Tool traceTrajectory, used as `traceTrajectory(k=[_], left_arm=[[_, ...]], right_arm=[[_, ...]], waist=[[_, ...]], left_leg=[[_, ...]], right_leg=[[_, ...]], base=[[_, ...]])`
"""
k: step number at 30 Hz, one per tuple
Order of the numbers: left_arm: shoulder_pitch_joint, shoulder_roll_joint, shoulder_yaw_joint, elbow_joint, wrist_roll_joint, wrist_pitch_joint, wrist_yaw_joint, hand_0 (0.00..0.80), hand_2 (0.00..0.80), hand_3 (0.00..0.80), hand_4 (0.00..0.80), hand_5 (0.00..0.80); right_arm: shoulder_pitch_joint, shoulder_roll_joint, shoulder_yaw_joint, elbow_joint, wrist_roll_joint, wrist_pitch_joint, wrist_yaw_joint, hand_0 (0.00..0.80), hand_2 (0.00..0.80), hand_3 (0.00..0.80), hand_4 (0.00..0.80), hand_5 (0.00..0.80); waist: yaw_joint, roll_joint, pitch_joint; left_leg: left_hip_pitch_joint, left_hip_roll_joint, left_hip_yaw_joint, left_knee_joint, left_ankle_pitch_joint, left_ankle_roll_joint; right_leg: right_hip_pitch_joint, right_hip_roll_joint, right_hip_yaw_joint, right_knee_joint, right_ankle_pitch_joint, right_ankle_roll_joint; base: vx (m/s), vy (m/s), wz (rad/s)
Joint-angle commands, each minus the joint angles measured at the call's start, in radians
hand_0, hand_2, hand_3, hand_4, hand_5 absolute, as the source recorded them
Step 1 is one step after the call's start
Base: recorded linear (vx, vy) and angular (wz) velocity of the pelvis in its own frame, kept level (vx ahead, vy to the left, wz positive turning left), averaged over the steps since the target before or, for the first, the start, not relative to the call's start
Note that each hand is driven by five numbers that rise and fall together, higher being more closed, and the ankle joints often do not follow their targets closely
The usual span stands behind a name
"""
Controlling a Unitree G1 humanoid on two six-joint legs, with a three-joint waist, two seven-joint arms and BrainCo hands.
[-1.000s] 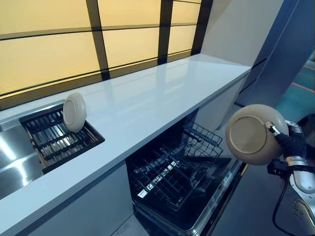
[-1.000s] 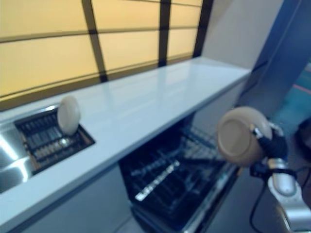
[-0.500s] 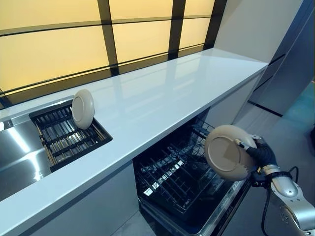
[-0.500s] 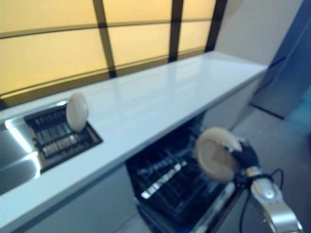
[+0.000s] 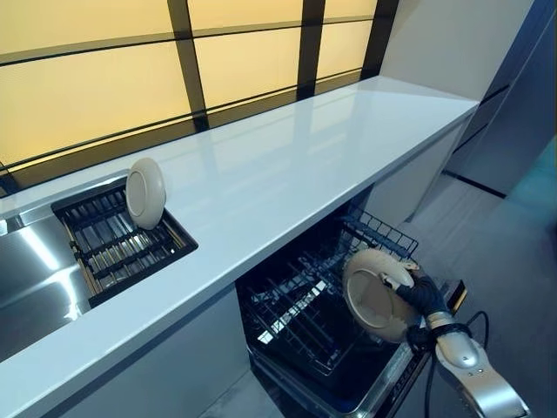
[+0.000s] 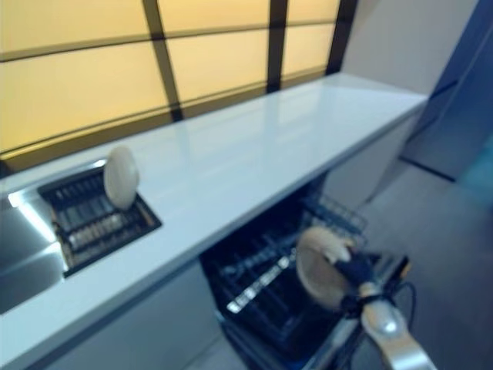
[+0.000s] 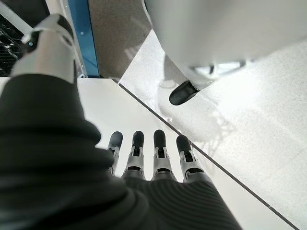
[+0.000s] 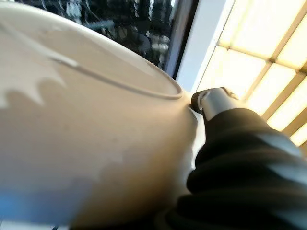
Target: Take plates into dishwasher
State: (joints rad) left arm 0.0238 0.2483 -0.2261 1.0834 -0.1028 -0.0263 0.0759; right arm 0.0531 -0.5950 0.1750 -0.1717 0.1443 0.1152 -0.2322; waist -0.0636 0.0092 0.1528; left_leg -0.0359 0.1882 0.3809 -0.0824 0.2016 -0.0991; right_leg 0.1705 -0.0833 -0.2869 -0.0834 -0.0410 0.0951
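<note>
Gripping a beige plate (image 5: 374, 293) on edge just above the open dishwasher's rack (image 5: 300, 315), the right hand (image 5: 421, 294) is seen with fingers curled round its rim, while the left hand (image 7: 153, 163), fingers straight, is held over the floor.

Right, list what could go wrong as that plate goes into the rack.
1. The right hand pinches the plate only at its rim, so it could slip and drop.
2. The plate hangs over the dishwasher rack; its edge may knock the wire tines rather than slot between them.
</note>
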Motion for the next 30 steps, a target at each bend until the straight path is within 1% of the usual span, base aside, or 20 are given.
traceTrajectory(k=[1,2,4,10,12,17,23,30], left_arm=[[-0.049,0.019,-0.026,0.006,-0.027,0.001,0.019,0.000,0.000,0.000,0.000,0.000],[-0.049,0.015,-0.031,0.002,-0.026,0.001,0.020,0.000,0.000,0.000,0.000,0.000],[-0.050,0.014,-0.035,0.000,-0.029,0.002,0.022,0.000,0.000,0.000,0.000,0.000],[-0.058,0.003,-0.048,-0.001,-0.028,0.009,0.025,0.000,0.000,0.000,0.000,0.000],[-0.058,0.000,-0.052,0.001,-0.029,0.010,0.025,0.000,0.000,0.000,0.000,0.000],[-0.064,-0.013,-0.068,0.005,-0.022,0.012,0.025,0.000,0.000,0.000,0.000,0.000],[-0.074,-0.022,-0.089,-0.003,-0.014,0.009,0.020,0.000,0.000,0.000,0.000,0.000],[-0.095,-0.025,-0.100,-0.011,-0.004,0.025,0.014,0.000,0.000,0.000,0.000,0.000]], right_arm=[[-0.035,0.028,-0.001,-0.051,-0.106,-0.053,-0.072,0.800,0.800,0.800,0.800,0.800],[-0.042,0.031,0.020,-0.044,-0.141,-0.050,-0.090,0.800,0.800,0.800,0.800,0.800],[-0.045,0.030,0.029,-0.042,-0.158,-0.046,-0.099,0.800,0.800,0.800,0.800,0.800],[-0.062,0.037,0.084,-0.020,-0.229,-0.017,-0.173,0.800,0.800,0.800,0.800,0.800],[-0.067,0.041,0.100,-0.012,-0.267,-0.021,-0.194,0.800,0.800,0.800,0.800,0.800],[-0.098,0.040,0.156,0.004,-0.379,-0.001,-0.246,0.800,0.800,0.800,0.800,0.800],[-0.131,0.028,0.223,0.020,-0.436,0.030,-0.230,0.800,0.800,0.800,0.800,0.800],[-0.166,0.020,0.278,0.057,-0.473,0.063,-0.213,0.800,0.800,0.800,0.800,0.800]], waist=[[0.008,-0.038,-0.009],[0.010,-0.036,-0.007],[0.011,-0.034,-0.006],[0.017,-0.028,-0.001],[0.018,-0.025,0.000],[0.024,-0.012,0.001],[0.034,-0.001,0.003],[0.047,0.002,0.002]], left_leg=[[-0.044,0.014,0.016,0.073,-0.068,-0.016],[-0.046,0.016,0.014,0.076,-0.068,-0.016],[-0.047,0.016,0.013,0.076,-0.068,-0.016],[-0.047,0.020,0.009,0.079,-0.068,-0.018],[-0.048,0.020,0.008,0.078,-0.068,-0.018],[-0.052,0.021,0.003,0.080,-0.068,-0.022],[-0.060,0.015,-0.005,0.083,-0.070,-0.024],[-0.065,0.006,-0.014,0.082,-0.073,-0.024]], right_leg=[[-0.054,-0.007,0.041,0.095,-0.017,0.013],[-0.055,-0.009,0.041,0.096,-0.017,0.013],[-0.055,-0.010,0.040,0.097,-0.018,0.014],[-0.052,-0.015,0.036,0.098,-0.021,0.014],[-0.052,-0.016,0.035,0.098,-0.021,0.014],[-0.052,-0.020,0.033,0.098,-0.025,0.014],[-0.055,-0.032,0.029,0.100,-0.026,0.017],[-0.052,-0.042,0.017,0.092,-0.022,0.022]], base=[[0.000,0.000,0.00],[0.000,0.000,0.00],[0.000,0.000,0.00],[0.000,0.000,0.00],[0.000,0.000,0.00],[0.000,0.000,0.00],[-0.003,0.011,0.00],[-0.004,0.000,0.02]])
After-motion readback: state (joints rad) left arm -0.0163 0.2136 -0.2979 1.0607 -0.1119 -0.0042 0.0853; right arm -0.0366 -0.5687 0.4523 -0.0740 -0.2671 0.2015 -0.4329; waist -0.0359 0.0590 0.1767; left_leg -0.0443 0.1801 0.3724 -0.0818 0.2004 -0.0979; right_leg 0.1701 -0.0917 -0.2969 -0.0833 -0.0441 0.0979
